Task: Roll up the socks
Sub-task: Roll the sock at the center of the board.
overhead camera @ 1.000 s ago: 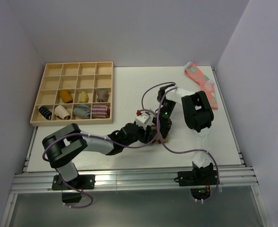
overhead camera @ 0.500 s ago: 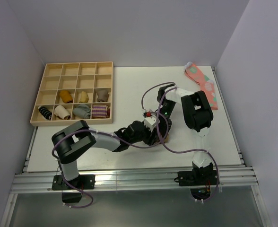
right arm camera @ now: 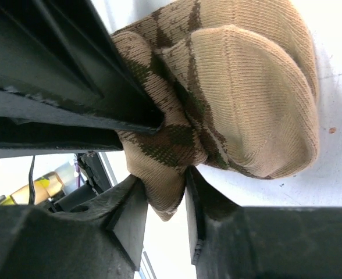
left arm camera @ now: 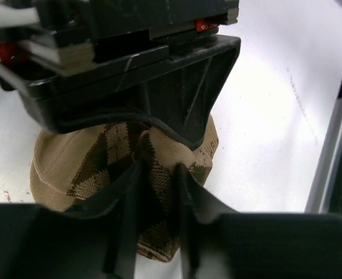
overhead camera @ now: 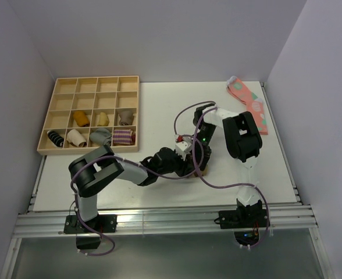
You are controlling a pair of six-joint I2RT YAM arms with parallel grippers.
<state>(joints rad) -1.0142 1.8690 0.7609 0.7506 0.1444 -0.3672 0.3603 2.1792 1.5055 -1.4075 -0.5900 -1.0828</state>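
tan argyle socks (right arm camera: 246, 99) plain from both wrists, a sliver overhead

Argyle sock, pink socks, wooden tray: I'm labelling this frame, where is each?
argyle sock (right arm camera: 258, 99), right wrist view, ribbed tan bulge
pink socks (overhead camera: 250, 101), top view, middle of pair
wooden tray (overhead camera: 96, 78), top view, far rim

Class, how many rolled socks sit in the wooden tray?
7. Four fill the wooden tray's nearest row: black-striped, cream, grey, purple-striped. Three in the next row: mustard, pale yellow, grey-brown. None seems hidden.

Overhead; both wrists close on socks (left arm camera: 60, 168)
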